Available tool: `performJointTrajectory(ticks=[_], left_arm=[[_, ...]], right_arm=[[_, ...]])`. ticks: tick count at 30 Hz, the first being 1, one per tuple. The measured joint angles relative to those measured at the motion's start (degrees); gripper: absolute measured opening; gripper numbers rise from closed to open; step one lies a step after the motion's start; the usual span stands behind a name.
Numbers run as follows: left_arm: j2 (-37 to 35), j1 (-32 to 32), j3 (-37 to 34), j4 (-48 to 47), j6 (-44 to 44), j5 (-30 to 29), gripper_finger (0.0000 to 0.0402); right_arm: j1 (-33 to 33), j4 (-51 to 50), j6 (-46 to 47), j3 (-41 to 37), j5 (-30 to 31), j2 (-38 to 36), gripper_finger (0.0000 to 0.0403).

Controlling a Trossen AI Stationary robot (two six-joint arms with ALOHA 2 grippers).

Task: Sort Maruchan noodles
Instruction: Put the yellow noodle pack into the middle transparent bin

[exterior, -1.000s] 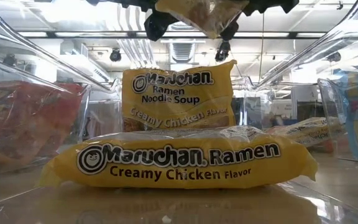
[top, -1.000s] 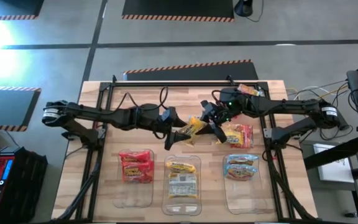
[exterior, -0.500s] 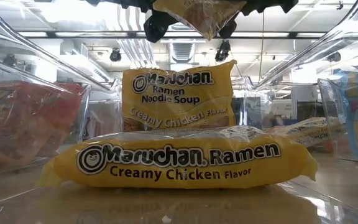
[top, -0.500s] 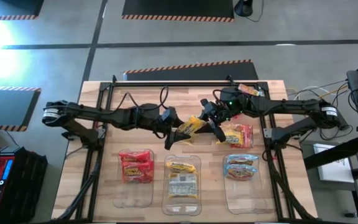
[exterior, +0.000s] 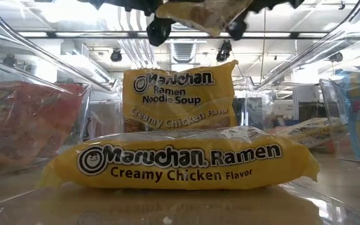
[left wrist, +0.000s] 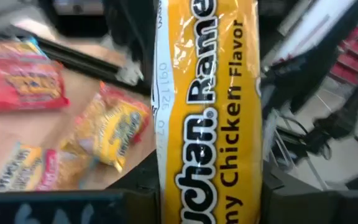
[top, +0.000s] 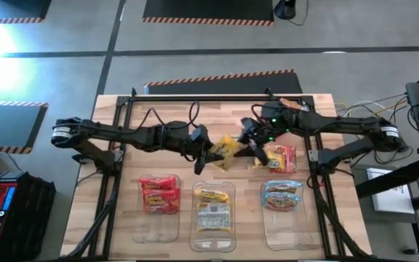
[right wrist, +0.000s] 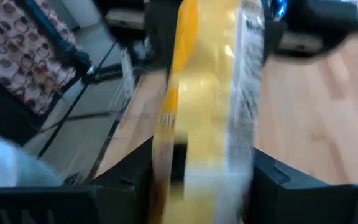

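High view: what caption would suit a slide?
Both grippers meet at a yellow noodle packet above three clear bins.

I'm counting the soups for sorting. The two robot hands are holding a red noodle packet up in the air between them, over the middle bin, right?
Not quite: the noodle packet between the left hand and the right hand is yellow, not red. The left wrist view shows its yellow wrapper, marked Chicken Flavor. The rest holds: it hangs in the air above the middle bin.
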Motion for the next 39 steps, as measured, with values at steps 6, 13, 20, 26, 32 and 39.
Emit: performJointTrajectory(ticks=[6, 13, 20, 26, 32, 39], left_arm=[[0.0, 0.0, -0.1, -2.3, -0.7, 2.4, 0.0130], [0.0, -0.1, -0.1, -4.8, -3.1, 6.7, 0.0108], [0.0, -4.2, -0.1, -6.8, -4.3, 8.9, 0.0115], [0.2, -8.4, -0.1, -10.0, -4.3, 7.4, 0.0113], [1.4, -12.0, -0.1, -9.9, -11.0, 4.2, 0.0113], [2.6, -15.1, -0.1, -10.1, -21.8, -1.7, 0.0112]], right_arm=[[0.0, -18.3, 0.9, 3.4, -0.5, -5.7, 0.0191], [0.0, -24.1, 8.3, 4.4, -0.1, -8.3, 0.0191], [0.0, -26.3, 12.6, 3.6, -0.1, -8.1, 0.0181], [0.0, -27.7, 14.1, 2.4, 0.0, -7.9, 0.0180], [0.0, -28.4, 14.0, 1.1, 2.3, -7.9, 0.0180], [0.0, -29.8, 13.6, 1.1, 3.4, -7.8, 0.0183]])
